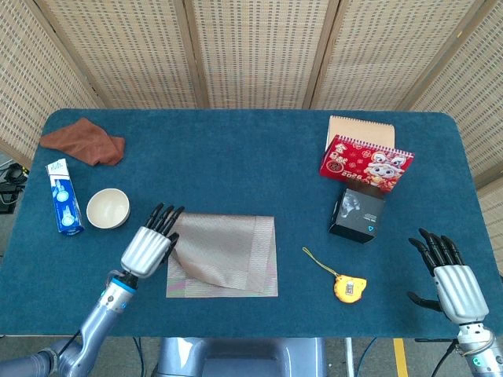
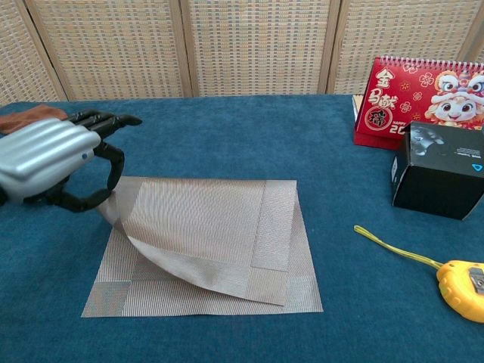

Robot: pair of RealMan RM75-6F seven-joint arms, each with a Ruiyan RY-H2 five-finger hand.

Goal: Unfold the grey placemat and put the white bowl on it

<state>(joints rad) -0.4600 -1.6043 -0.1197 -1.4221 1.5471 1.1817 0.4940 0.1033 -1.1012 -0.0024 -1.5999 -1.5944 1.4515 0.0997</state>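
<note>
The grey placemat (image 1: pixel 228 255) (image 2: pixel 204 242) lies folded on the blue table in front of me. My left hand (image 1: pixel 148 248) (image 2: pixel 54 155) pinches the left corner of its top layer between thumb and fingers and holds it raised off the lower layer, so the flap curls upward. The white bowl (image 1: pixel 107 209) stands upright on the table left of the mat, beyond my left hand; in the chest view the hand hides it. My right hand (image 1: pixel 454 284) hovers at the near right edge, fingers spread, holding nothing; only the head view shows it.
A blue carton (image 1: pixel 64 198) and a brown cloth (image 1: pixel 84 141) lie at the far left. On the right are a red calendar (image 1: pixel 365 162) (image 2: pixel 423 94), a black box (image 1: pixel 357 214) (image 2: pixel 439 170) and a yellow tape measure (image 1: pixel 348 287) (image 2: pixel 463 287).
</note>
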